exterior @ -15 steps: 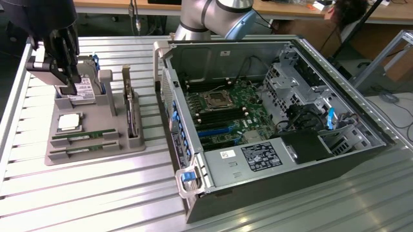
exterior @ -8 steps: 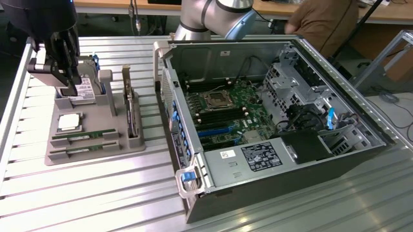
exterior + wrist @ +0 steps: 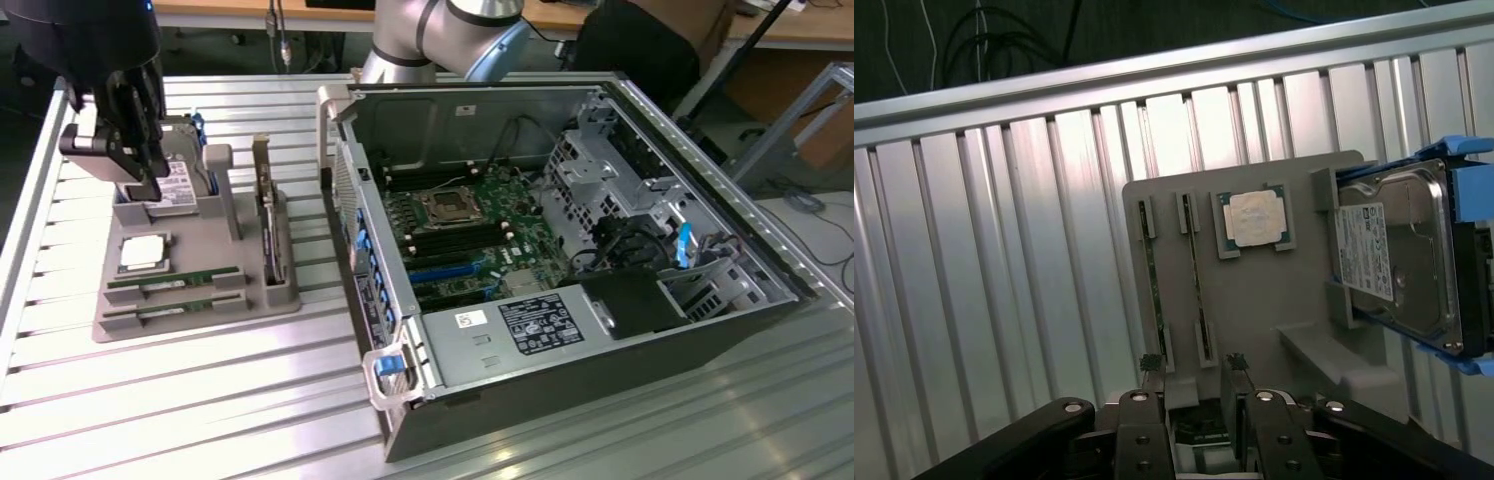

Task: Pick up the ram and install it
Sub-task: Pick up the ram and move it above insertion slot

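The gripper (image 3: 1193,365) hangs over the grey tray (image 3: 1274,300), fingers wide and empty; the ram (image 3: 174,279) lies in the tray

The work surface is a ribbed aluminium table (image 3: 174,400) whose long parallel slats catch pale reflections. Beyond its far edge runs a wooden bench (image 3: 227,12), and at the exterior view's right an aluminium frame (image 3: 794,120) stands over a grey floor (image 3: 827,250). In the wrist view, loose cables (image 3: 974,40) lie on dark ground past the table's rim.
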